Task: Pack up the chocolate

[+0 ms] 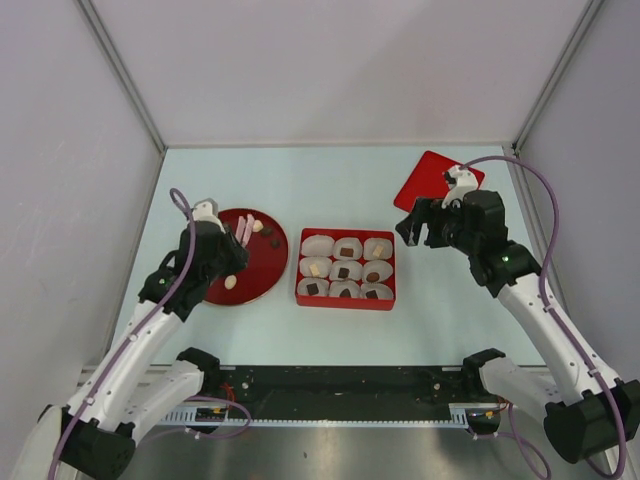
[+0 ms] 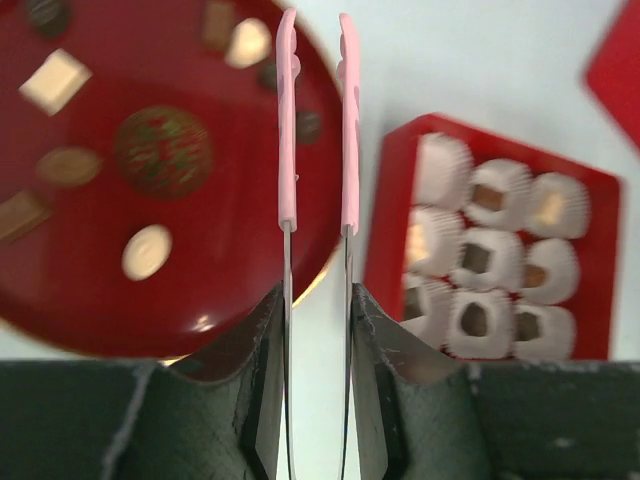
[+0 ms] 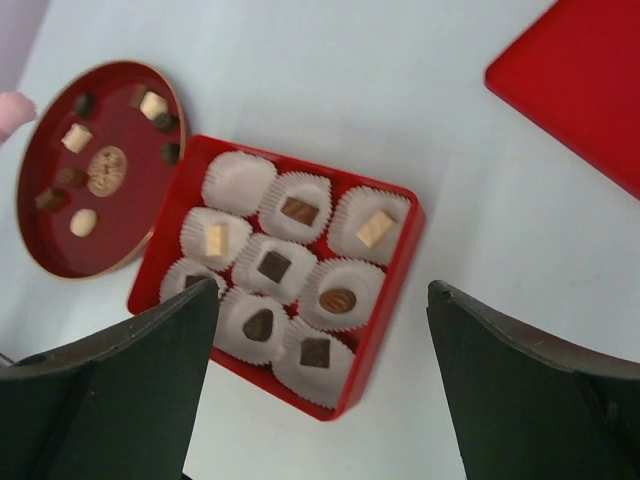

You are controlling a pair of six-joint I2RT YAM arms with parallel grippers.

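filling white cups, the chocolate looks cube-like (dark, tan).

A pale blue-green table fills the middle of the enclosure, matte and evenly lit, with only faint soft shadows on it. At twelve o'clock stands a plain whitish back wall, with a matching left panel at nine o'clock and a right panel at three. Slim grey metal posts run up the corners at eleven and one o'clock. At six o'clock a black rail edges the table, with a brushed metal ledge below it.
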